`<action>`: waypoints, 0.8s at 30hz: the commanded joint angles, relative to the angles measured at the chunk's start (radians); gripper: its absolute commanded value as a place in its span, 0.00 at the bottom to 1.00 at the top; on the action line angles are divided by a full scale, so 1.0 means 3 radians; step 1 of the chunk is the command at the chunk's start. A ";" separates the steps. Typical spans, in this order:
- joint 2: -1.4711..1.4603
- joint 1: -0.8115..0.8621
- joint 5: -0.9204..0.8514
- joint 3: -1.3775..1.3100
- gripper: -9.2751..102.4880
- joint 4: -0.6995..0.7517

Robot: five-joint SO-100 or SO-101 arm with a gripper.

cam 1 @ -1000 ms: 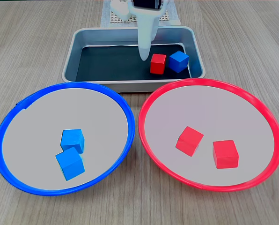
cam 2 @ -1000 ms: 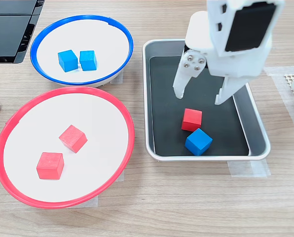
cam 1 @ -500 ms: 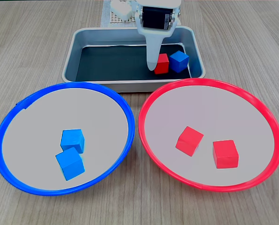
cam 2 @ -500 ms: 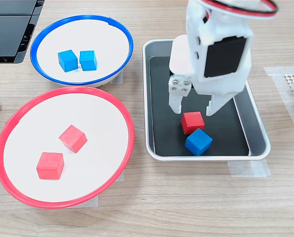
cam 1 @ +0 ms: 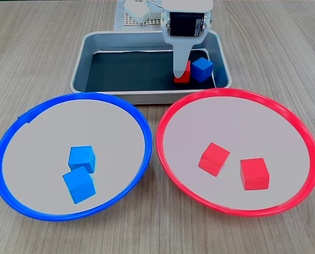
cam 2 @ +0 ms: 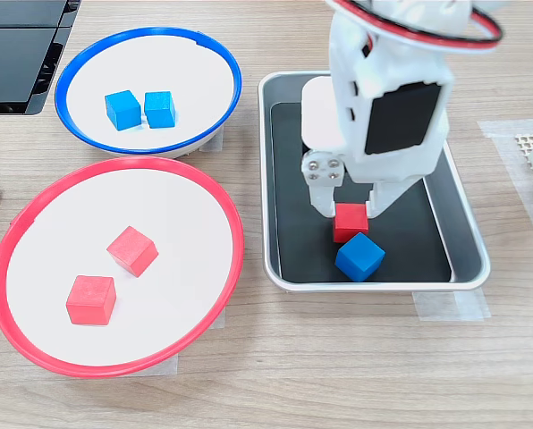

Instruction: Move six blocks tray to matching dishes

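Where pale wood-grain table (cam 1: 41,53) shows, the end effector (cam 2: 347,212) has closed on a red block (cam 2: 350,221).

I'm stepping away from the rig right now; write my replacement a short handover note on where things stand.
Pincer: closed, lowered into the silver metal tray, fingers either side of the small red cube, now gripping it.
Tray also holds one small blue cube, beside the red one.
Done: two blue cubes in the blue-rimmed round dish, two red cubes in the red-rimmed round dish.
Left: the red cube to the red dish, the blue cube to the blue dish.
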 commanded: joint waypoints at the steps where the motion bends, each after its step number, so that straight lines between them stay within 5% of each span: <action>1: 0.0153 0.0031 -0.0230 0.0005 0.08 0.0189; 6: 0.0721 0.0404 -0.0910 -0.0414 0.08 0.0844; 15: -0.0414 0.0010 -0.0419 -0.2188 0.08 -0.0051; 24: -0.1048 -0.0424 -0.1089 -0.2373 0.17 -0.0358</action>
